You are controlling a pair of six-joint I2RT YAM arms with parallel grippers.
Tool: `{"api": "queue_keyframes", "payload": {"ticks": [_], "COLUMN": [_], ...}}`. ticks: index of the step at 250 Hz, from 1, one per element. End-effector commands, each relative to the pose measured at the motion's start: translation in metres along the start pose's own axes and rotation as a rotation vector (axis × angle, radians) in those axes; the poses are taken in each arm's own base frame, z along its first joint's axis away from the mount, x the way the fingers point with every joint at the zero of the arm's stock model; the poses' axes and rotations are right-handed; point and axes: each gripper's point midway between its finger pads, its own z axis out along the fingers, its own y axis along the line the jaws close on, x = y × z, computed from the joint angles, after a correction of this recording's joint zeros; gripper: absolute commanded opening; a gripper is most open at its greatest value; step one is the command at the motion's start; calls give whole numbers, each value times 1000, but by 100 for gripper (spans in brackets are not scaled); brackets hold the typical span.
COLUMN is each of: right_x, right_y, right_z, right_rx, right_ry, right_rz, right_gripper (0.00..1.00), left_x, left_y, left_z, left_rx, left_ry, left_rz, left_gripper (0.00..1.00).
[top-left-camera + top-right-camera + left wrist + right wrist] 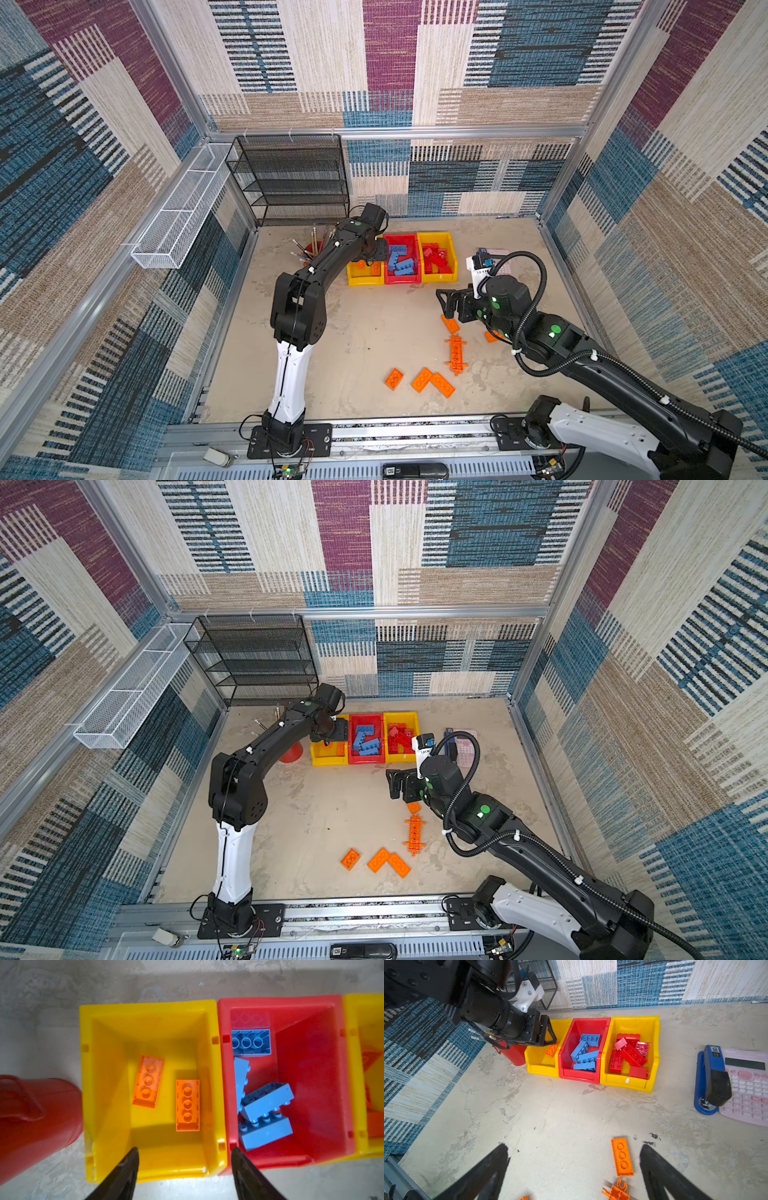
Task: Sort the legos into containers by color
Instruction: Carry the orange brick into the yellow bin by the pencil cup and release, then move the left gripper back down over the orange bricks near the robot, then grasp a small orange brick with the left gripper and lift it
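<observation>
Our left gripper (184,1148) hangs with jaws apart and empty over the yellow plastic bin (149,1004) touching the red plastic bin (307,1064). We see two flat orange studded bricks (187,1105) lying inside that yellow bin. Well apart from the red bin, our right gripper (573,1145) stands with jaws spread wide over another orange brick (622,1157).

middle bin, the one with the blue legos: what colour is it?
Red. The middle bin shows best in the left wrist view.
</observation>
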Motion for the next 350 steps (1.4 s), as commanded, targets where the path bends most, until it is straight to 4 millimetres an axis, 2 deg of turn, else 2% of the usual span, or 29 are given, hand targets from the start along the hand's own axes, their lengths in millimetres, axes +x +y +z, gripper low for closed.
{"api": "queue_keyframes", "payload": {"ticks": [1,21,22,23,34,83,107,132,152,189,231,277,305,350], "right_x": [-9,-10,-10,-10,-10,2,7,13,16,16,14,17,21,26], "right_y": [6,11,11,11,12,12,12,11,9,9,9,6,5,1], "right_z": [-5,-9,-9,-9,-11,-12,-14,-15,-17,-21,-25,-26,-27,-29], "right_rx": [-32,-60,-61,-61,-71,-87,-97,-102,-99,-102,-103,-99,-99,-93], "right_ry": [-30,-32,-32,-32,-32,6,20,31,39,39,37,40,43,42], "right_rz": [9,16,16,16,19,21,30,35,37,43,44,48,51,60], "right_gripper": [99,99,99,99,99,99,99,99,99,99,99,99,99,99], "left_x": [16,45,51,48,68,176,222,253,274,298,309,321,329,339], "left_y": [-6,-7,-6,-7,-6,-11,-16,-20,-24,-27,-51,-69,-68,-74], "left_z": [-30,-51,-47,-53,-63,-101,-118,-133,-138,-133,-131,-115,-101,-86], "left_rx": [56,93,87,94,110,170,237,322,386,408,430,356,282,275], "left_ry": [-22,-35,-21,-35,-38,4,20,1,-9,-3,3,59,104,139], "left_rz": [3,9,11,10,14,122,162,149,149,182,268,386,416,436], "left_gripper": [71,71,71,71,71,71,72,74,75,75,75,75,76,75]}}
